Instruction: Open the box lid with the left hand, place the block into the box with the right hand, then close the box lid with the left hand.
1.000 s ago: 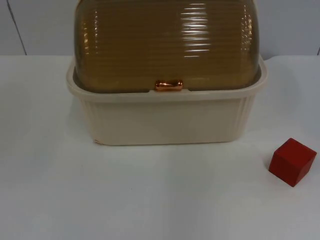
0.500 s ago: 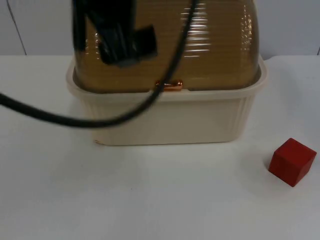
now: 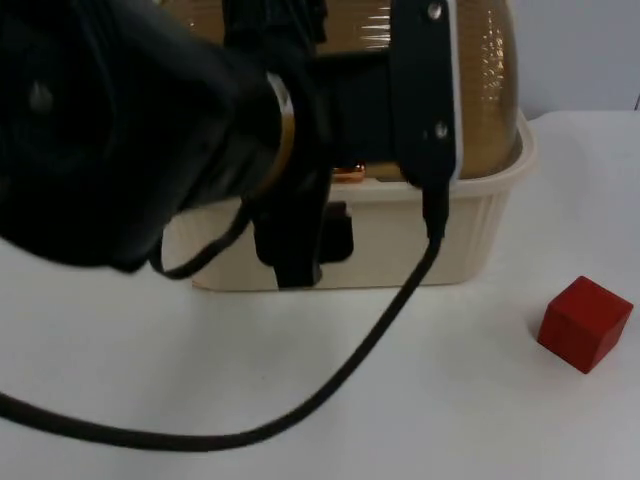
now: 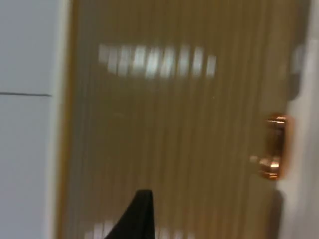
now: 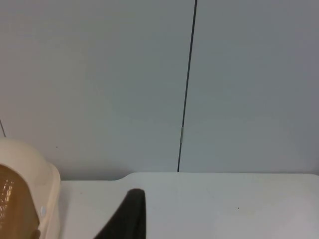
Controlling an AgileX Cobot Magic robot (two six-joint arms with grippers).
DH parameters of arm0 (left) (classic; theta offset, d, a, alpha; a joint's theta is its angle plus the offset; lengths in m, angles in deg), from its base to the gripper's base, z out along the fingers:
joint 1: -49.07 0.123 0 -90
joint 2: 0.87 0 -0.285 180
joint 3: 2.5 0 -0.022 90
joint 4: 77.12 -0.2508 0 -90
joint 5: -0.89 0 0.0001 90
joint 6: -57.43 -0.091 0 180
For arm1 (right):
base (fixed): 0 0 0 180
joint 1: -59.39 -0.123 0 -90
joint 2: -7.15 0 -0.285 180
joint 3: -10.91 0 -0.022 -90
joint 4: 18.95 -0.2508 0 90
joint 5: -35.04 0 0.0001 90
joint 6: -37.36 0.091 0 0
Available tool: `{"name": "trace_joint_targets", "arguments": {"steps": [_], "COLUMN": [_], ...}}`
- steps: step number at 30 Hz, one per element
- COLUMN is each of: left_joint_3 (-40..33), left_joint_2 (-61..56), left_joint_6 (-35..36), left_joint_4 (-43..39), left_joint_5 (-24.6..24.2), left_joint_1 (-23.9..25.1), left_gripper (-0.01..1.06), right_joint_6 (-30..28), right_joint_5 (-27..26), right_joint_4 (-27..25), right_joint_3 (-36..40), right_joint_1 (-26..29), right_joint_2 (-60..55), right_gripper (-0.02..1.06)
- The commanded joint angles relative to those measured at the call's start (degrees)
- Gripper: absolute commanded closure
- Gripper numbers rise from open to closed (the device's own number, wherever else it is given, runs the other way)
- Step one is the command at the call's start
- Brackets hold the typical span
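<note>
A white table top (image 3: 450,400) is seen, ended at its far edge by a grey partition wall (image 5: 149,74). A cream plastic box (image 3: 455,235) with a ribbed amber roll lid (image 3: 490,90), shut, is set on it toward the back. A red block (image 3: 584,323) is placed well apart from the box, nearer the front.

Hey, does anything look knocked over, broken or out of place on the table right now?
Nothing stands out. The box sits upright with its amber lid shut, and the red block rests on the table beside it, apart. The left gripper hangs before the box front.
</note>
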Motion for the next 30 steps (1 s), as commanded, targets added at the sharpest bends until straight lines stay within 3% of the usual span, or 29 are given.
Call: {"name": "trace_joint_targets", "arguments": {"steps": [1, 4, 14, 17, 18, 23, 24, 29, 30], "left_joint_3": [-0.53, -0.4, -0.13, -0.13, -0.13, -0.13, -0.13, -0.13, -0.13], "left_joint_2": [0.84, 2.61, 5.75, 5.75, 5.75, 5.75, 5.75, 5.75, 5.75], "left_joint_6": [3.88, 3.88, 3.71, 3.71, 3.71, 3.71, 3.71, 3.71, 3.71], "left_joint_4": [-2.31, -2.31, -2.31, -2.31, -2.31, -2.31, -2.31, -2.31, -2.31], "left_joint_5": [-0.55, -0.44, 6.98, 6.98, 6.98, 6.75, 6.75, 6.4, 6.4], "left_joint_1": [-0.41, -0.41, -0.16, -0.16, -0.16, -0.16, -0.16, -0.16, -0.16], "left_gripper": [0.0, 0.0, 0.03, 0.22, 0.22, 0.65, 0.65, 0.96, 0.96], "right_joint_6": [0.05, 0.05, 0.05, 0.05, 0.05, 0.05, 0.05, 0.05, 0.05], "right_joint_5": [-0.53, -0.92, -0.65, -0.4, -0.4, -0.4, -0.4, -0.4, -0.4], "right_joint_4": [0.59, 0.59, 0.59, 0.59, 0.59, 0.59, 0.59, 0.59, 0.59], "right_joint_3": [-0.35, -0.35, -0.35, -0.35, -0.35, -0.35, -0.35, -0.35, -0.35], "right_joint_1": [-0.22, -0.22, -0.22, -0.22, -0.22, -0.22, -0.22, -0.22, -0.22], "right_joint_2": [-0.02, -0.02, -0.02, -0.02, -0.02, -0.02, -0.02, -0.02, -0.02], "right_gripper": [-0.01, -0.01, -0.01, -0.01, -0.01, -0.01, -0.01, -0.01, -0.01]}}
